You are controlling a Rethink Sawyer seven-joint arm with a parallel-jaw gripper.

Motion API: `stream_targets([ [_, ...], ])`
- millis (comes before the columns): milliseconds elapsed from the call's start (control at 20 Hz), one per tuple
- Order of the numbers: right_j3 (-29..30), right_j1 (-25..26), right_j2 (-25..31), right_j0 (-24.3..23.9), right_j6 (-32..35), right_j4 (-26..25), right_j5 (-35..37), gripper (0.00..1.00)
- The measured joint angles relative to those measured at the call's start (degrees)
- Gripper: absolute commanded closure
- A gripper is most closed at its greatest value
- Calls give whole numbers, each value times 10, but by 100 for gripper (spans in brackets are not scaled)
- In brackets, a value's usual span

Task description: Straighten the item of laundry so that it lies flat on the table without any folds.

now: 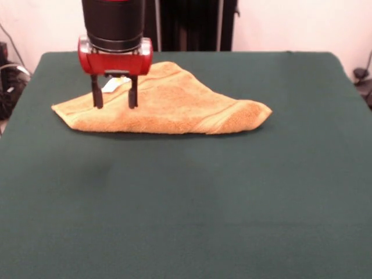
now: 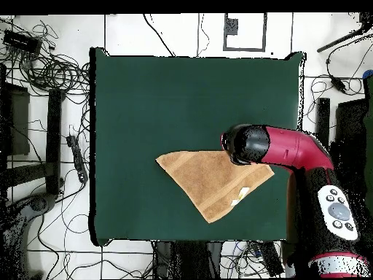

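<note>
The towel [image 1: 165, 104] lies toward my side of the table [image 1: 186, 203], folded over on itself into a rough triangle, so it is not flat yet. In the front view one long tip runs off to the picture's right, a blunter corner sits at the picture's left, and the white tag [image 1: 112, 85] shows on the top layer right by my fingers.

What worries me most is the pinch. If I come down and close where I am now, I may catch both layers instead of the top one alone; then a pull would drag the whole towel across the table and the fold would stay in it. Terry on felt looks likely to cling, so a low drag could also bunch the cloth into new wrinkles. Grabbing only the tag or a few loops is the other risk: that hold would probably slip partway through the unfolding, and the flap would drop back crooked.

My gripper [image 1: 114, 99] points straight down over the towel's left part in the front view, with the wrist upright above it. My two fingers [image 1: 96, 96] are spread apart with nothing between them, their tips low against the cloth; I cannot tell whether they touch it. From above, my arm [image 2: 291, 148] reaches in from the side over the towel's corner nearest it.
</note>
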Motion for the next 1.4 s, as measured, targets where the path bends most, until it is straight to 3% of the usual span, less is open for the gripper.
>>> stream_targets([
  [650, -14, 0, 91, -24, -32, -66, 0, 0],
  [1150, -19, 0, 164, -71, -128, -105, 6, 0],
  [1400, -19, 0, 197, -94, -216, -115, 56, 0],
])
